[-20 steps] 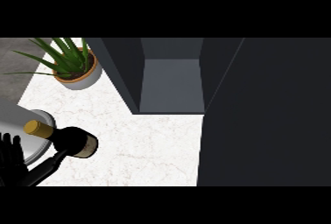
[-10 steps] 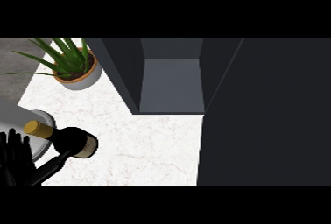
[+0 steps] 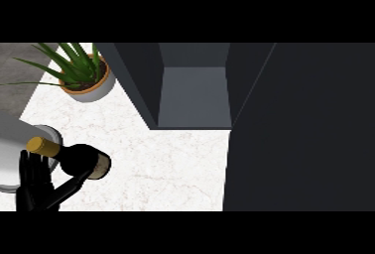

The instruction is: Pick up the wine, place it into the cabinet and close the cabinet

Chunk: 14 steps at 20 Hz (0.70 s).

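- At the table's [image 3: 168, 168] lower left corner — wine bottle [image 3: 82, 159], dark glass, gold-capped neck; standing upright, neck only overlapping a grey plate [image 3: 16, 133] in this view from above.
- Left hand [image 3: 38, 186]: fingers straight and spread, just beside the bottle, thumb by its body; nothing pinched. Judged an approach for the pick-up, bottle not yet lifted.
- Right hand: not in view.
- Cabinet [image 3: 192, 94]: open, grey interior bare — well apart from the bottle, up and right.
- Cabinet door [image 3: 300, 129]: dark panel along the right side, standing open; to be shut last.
- Potted plant [image 3: 84, 74]: upper left, beside the cabinet wall; near the likely carry path, not across it.
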### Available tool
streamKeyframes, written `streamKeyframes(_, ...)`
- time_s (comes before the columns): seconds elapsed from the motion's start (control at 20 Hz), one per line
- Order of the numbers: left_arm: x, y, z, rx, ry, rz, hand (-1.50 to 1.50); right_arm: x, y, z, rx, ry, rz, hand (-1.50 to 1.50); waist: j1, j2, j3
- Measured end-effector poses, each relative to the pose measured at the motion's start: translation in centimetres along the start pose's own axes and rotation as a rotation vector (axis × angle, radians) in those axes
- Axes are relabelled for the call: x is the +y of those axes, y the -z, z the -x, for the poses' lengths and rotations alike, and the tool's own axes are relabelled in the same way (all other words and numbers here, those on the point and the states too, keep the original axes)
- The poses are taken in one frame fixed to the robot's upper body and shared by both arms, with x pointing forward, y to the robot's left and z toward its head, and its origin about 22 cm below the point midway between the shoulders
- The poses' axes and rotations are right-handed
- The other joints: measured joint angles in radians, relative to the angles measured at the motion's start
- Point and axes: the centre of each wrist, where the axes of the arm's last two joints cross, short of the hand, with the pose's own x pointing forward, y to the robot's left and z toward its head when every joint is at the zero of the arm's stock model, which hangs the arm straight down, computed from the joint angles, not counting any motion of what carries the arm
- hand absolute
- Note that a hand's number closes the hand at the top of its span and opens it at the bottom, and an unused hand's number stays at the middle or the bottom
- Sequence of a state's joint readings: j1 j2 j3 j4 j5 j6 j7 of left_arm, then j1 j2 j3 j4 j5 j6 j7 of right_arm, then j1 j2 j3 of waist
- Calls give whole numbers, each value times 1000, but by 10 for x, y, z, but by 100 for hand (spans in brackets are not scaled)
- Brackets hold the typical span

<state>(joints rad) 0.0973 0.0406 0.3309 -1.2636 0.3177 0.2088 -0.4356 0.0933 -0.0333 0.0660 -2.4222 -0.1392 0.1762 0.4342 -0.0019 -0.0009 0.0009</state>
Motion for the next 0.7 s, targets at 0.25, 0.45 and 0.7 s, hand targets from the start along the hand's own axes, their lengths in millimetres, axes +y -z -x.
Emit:
streamKeyframes(0.25, 2, -1, 16, 22, -3, 8, -150, -5, 9, 1, -7, -10, 10, -150, 1, 0, -1)
streamKeyframes(0.45, -1, -5, 31, 32, -5, 6, -150, -4, 5, -2, -9, -10, 8, -150, 0, 1, -1)
streamKeyframes(0.7, -3, 0, 43, 31, -44, -10, -150, -9, 1, 3, -7, -16, 0, -150, 0, 1, -1)
